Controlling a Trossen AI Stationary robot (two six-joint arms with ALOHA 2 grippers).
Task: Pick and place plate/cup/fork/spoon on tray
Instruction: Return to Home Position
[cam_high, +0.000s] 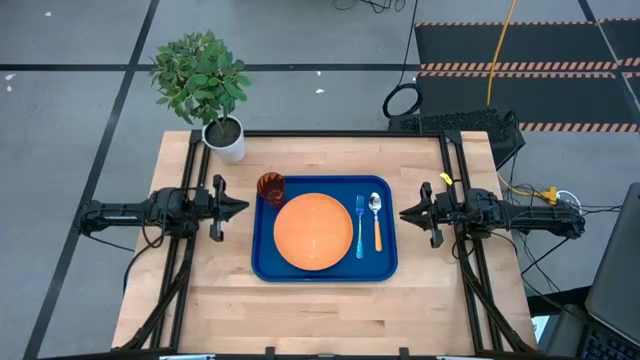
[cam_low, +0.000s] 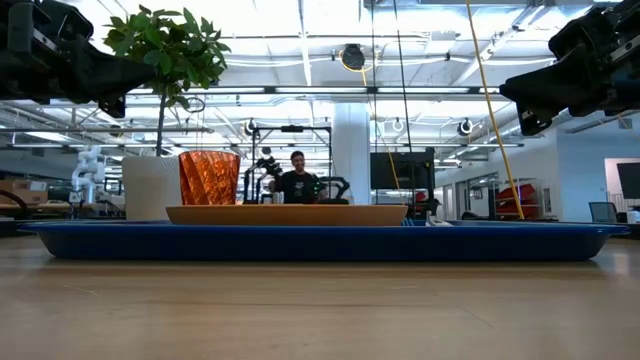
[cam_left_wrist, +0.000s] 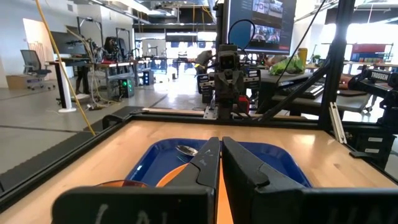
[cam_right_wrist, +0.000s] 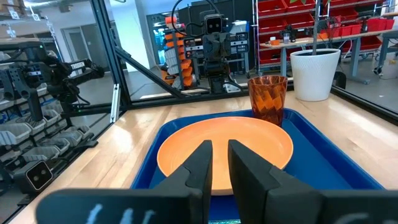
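The dark blue tray (cam_high: 268, 262) lies at the table's middle. On it lie the orange plate (cam_high: 313, 232), the red-brown cup (cam_high: 271, 187) at its far left corner, and the blue-handled fork (cam_high: 360, 228) and orange-handled spoon (cam_high: 376, 220) side by side at its right end. My left gripper (cam_high: 243, 207) hovers left of the tray, shut and empty. My right gripper (cam_high: 403, 213) hovers right of the tray, slightly open and empty. The plate (cam_right_wrist: 225, 147) and cup (cam_right_wrist: 268, 98) also show in the right wrist view.
A white pot with a green plant (cam_high: 226, 138) stands at the table's far left corner. Black frame rails (cam_high: 470, 250) run along the table's left and right sides under the arms. Bare wood (cam_high: 330, 310) lies between the tray and the near edge.
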